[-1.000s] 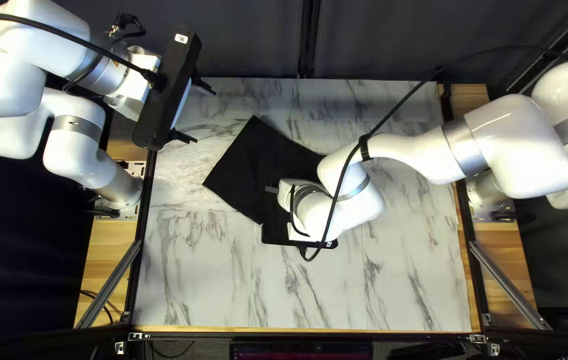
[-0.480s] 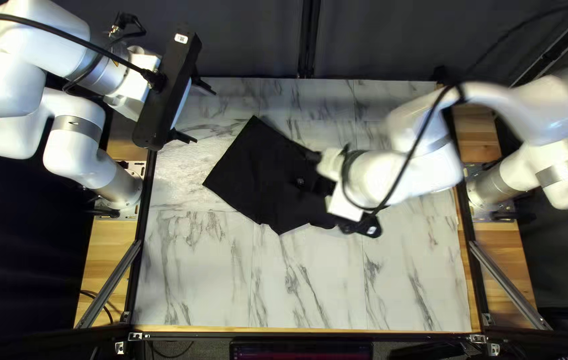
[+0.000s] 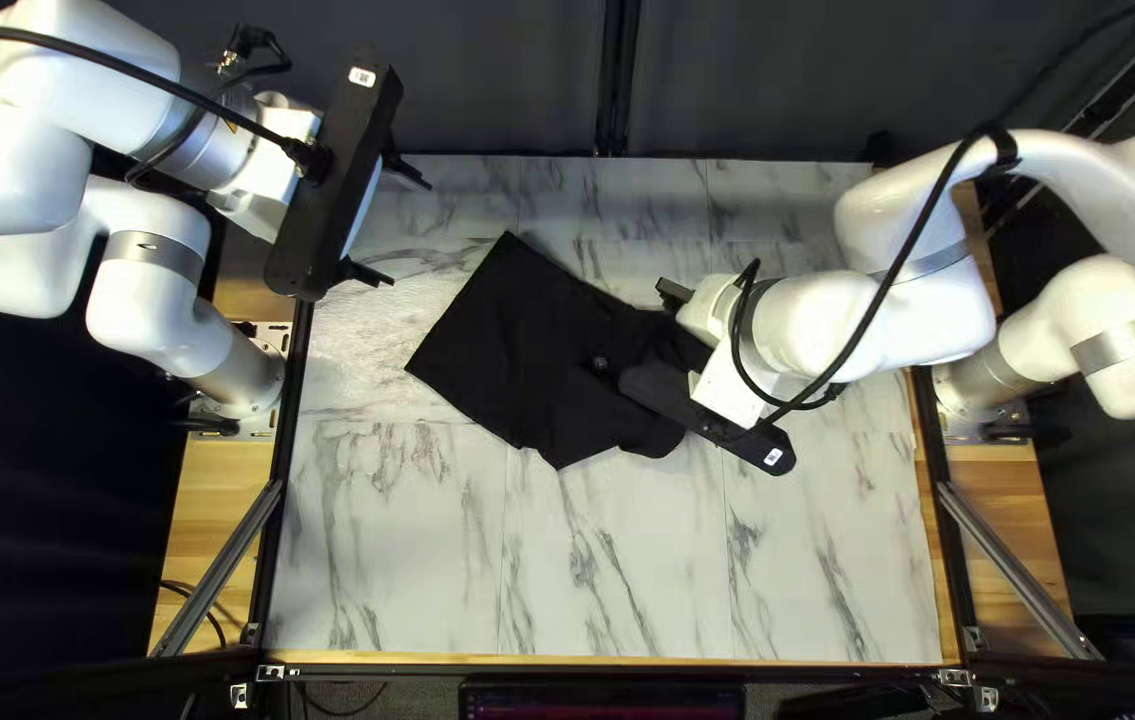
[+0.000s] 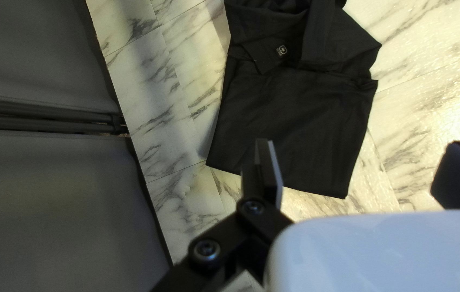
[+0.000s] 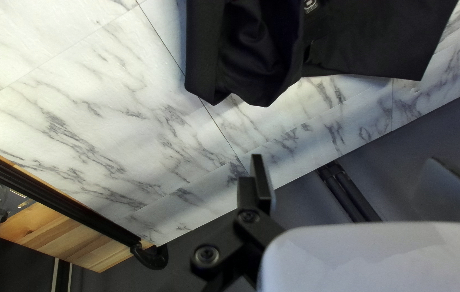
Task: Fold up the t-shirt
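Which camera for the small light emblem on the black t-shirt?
Left wrist view: the emblem is whole, uncovered and clearly outlined on the t-shirt. Right wrist view has it at the frame's edge, seemingly clipped; top left view, just a tiny spot.

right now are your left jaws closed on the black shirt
No, my left jaws stand wide apart, and the black shirt lies on the table beyond them.

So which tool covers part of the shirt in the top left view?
The right tool; between the left tool and the shirt, tabletop shows.
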You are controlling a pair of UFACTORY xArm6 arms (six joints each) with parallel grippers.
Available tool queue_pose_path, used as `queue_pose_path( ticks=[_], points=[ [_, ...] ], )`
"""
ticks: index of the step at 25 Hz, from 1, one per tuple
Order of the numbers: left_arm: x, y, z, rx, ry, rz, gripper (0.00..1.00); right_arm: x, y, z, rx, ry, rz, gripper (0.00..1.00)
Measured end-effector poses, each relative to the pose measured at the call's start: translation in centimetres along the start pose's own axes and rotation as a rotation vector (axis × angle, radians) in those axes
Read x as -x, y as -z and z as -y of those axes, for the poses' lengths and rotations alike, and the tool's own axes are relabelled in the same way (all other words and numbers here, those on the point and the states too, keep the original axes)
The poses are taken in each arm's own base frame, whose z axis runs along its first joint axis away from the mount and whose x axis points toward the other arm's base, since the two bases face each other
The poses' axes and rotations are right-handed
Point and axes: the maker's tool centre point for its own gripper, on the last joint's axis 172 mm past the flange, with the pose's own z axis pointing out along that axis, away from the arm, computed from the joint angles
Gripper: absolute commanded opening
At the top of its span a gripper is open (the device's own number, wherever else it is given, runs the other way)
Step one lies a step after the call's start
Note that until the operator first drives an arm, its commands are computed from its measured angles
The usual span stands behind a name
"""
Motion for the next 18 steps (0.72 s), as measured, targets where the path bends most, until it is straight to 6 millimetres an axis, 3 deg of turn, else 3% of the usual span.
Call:
queue_pose_path(
  ticks=[3,6,14,18],
  points=[
    [0.0,0.0,0.0,0.000,0.000,0.000,1.00,2.9,4.0,0.6,-0.010,-0.149,-0.020,1.00],
    [0.0,0.0,0.0,0.000,0.000,0.000,1.00,4.2,6.3,1.1,-0.018,-0.272,-0.044,1.00],
    [0.0,-0.3,-0.1,0.008,-0.002,0.000,1.00,4.4,6.7,1.3,-0.022,-0.297,-0.047,1.00],
    [-0.3,-3.7,-0.8,0.049,-0.029,0.031,1.00,4.4,6.7,1.3,-0.022,-0.297,-0.047,1.00]
  ],
)
